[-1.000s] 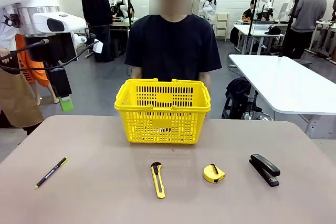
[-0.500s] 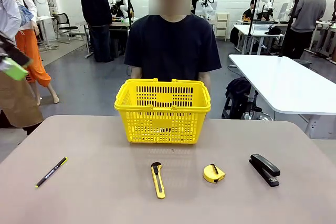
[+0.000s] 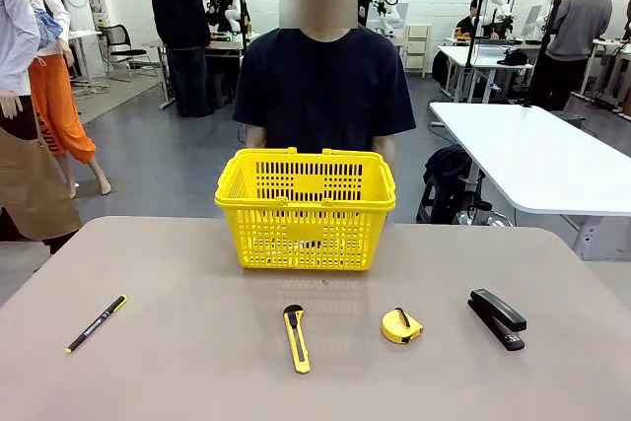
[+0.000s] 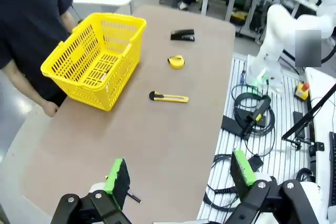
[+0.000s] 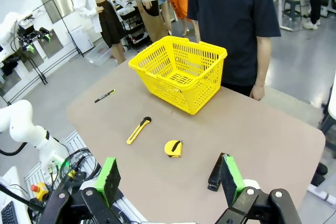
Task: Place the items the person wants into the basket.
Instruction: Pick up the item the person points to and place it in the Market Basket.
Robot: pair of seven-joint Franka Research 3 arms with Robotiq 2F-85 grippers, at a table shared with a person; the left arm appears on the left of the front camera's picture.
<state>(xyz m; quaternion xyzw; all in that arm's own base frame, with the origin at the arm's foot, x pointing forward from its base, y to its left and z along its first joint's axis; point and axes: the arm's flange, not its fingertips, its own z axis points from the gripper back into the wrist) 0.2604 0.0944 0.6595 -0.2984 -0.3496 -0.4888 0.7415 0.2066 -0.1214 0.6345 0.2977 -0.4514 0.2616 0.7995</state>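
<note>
Gone since a second ago: the left arm at picture left. On the matte tan table (image 3: 177, 372) lie pen (image 3: 96, 323), utility knife (image 3: 296, 338), tape measure (image 3: 401, 325), stapler (image 3: 497, 318) — basket (image 3: 306, 202) behind them, before the person (image 3: 325, 86). Left gripper (image 4: 179, 174) and right gripper (image 5: 169, 178) gape, empty. Risk — knife, yellow like the neighbouring tape measure, gets picked. Busy workshop beyond.

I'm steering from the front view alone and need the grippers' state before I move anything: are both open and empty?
Observer: Yes. The left gripper and right gripper both stand open with nothing between their pads.
Operator: The basket hides the person's hands. Is either one pointing?
Observer: No. The person's hand hangs at their side, by the table's far edge.
Operator: Is anything in the basket already?
Observer: A slim white thing lies on the floor of the basket, perhaps a marker. It is too small to be sure.
</note>
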